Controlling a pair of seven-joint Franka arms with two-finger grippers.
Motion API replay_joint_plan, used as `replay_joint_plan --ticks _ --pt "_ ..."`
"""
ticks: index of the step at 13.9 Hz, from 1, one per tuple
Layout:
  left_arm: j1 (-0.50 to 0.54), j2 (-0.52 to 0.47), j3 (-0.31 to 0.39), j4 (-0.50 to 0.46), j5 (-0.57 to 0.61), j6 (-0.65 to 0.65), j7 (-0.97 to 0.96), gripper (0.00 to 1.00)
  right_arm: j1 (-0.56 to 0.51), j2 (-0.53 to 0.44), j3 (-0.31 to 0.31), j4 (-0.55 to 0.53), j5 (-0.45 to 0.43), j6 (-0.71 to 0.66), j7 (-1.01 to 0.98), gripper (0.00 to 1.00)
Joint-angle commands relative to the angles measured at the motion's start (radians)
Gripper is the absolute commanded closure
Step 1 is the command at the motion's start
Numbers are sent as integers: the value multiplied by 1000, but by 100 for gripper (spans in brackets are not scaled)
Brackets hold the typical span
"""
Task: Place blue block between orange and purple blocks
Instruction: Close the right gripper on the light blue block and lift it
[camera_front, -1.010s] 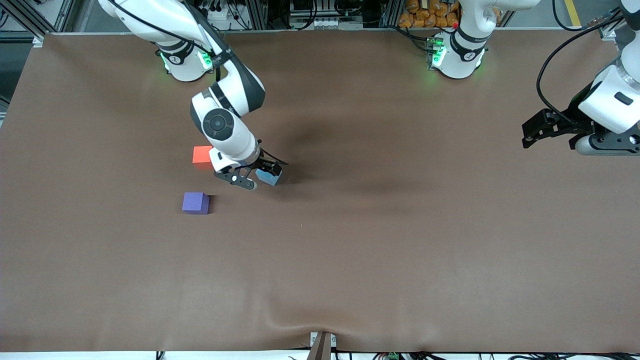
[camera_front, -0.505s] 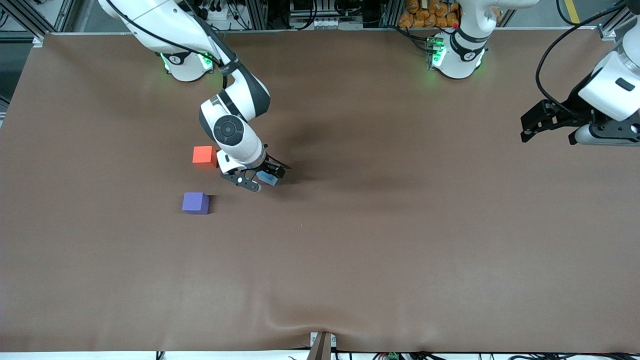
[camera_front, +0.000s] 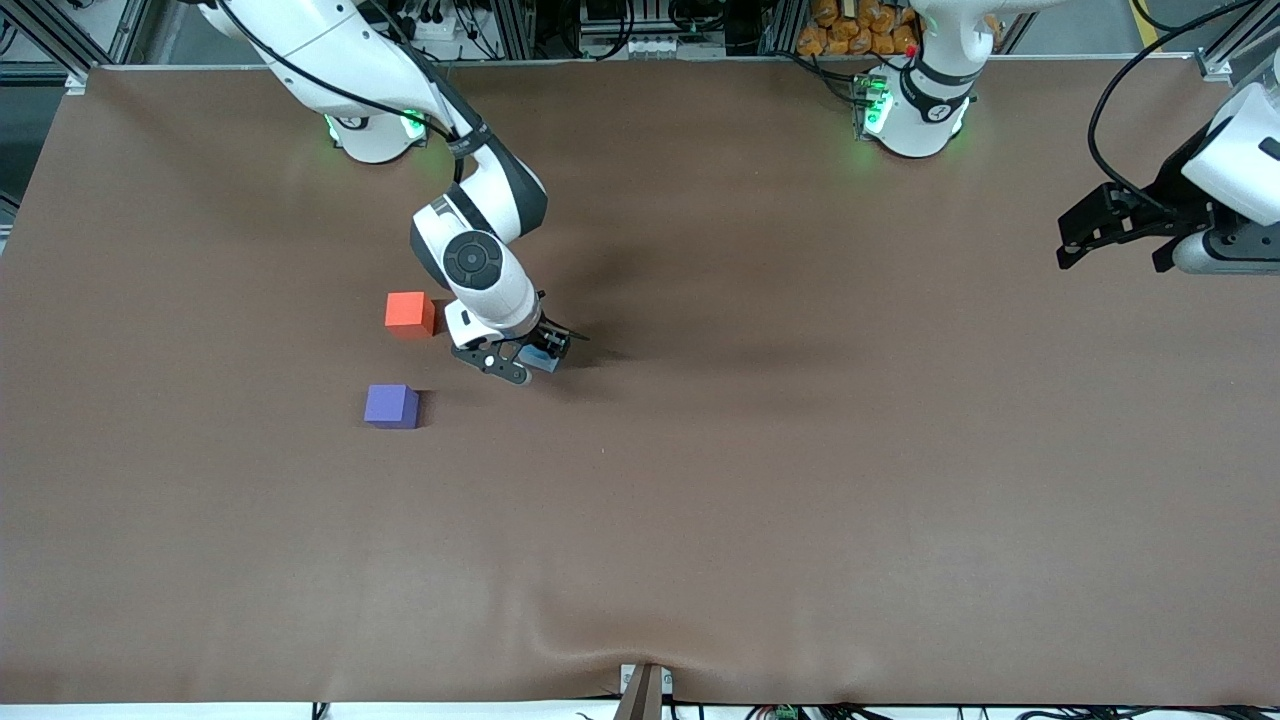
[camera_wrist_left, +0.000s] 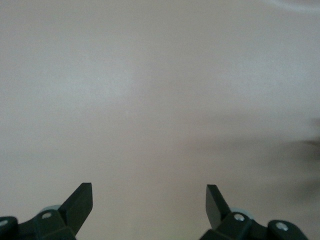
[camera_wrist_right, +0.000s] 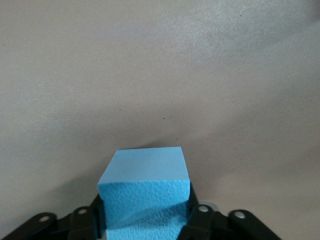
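Observation:
The blue block (camera_front: 543, 357) rests on the brown table between the fingers of my right gripper (camera_front: 525, 362), which is low at the table and shut on its two sides. In the right wrist view the blue block (camera_wrist_right: 145, 195) fills the space between the black fingers of the right gripper (camera_wrist_right: 145, 216). The orange block (camera_front: 408, 311) lies beside the right gripper, toward the right arm's end. The purple block (camera_front: 390, 405) lies nearer to the front camera than the orange one. My left gripper (camera_front: 1110, 225) hangs open and empty over the left arm's end of the table; it also shows in the left wrist view (camera_wrist_left: 148, 200).
The brown table cover (camera_front: 760, 480) has a raised fold at its front edge near a small bracket (camera_front: 645, 690). Cables and boxes line the back edge by the arm bases.
My right gripper has come down around the blue block, which now shows less under the hand. My left arm has drifted a little toward its end of the table and upward in view.

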Motion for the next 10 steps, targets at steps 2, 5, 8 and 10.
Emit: replay_joint_plan --ticks 2,5,8,10 --pt "16 1 -11 -11 13 17 -9 0 -47 -47 45 64 -23 -134 11 100" --pt "15 -4 -13 -16 16 17 -9 0 -120 -99 72 192 -23 -385 -131 100" --pt "18 8 -13 -13 19 18 3 0 -243 -204 82 178 -11 -452 -459 100" --pt "19 22 -10 -8 21 34 6 0 -299 -230 72 177 -10 -495 -581 100"
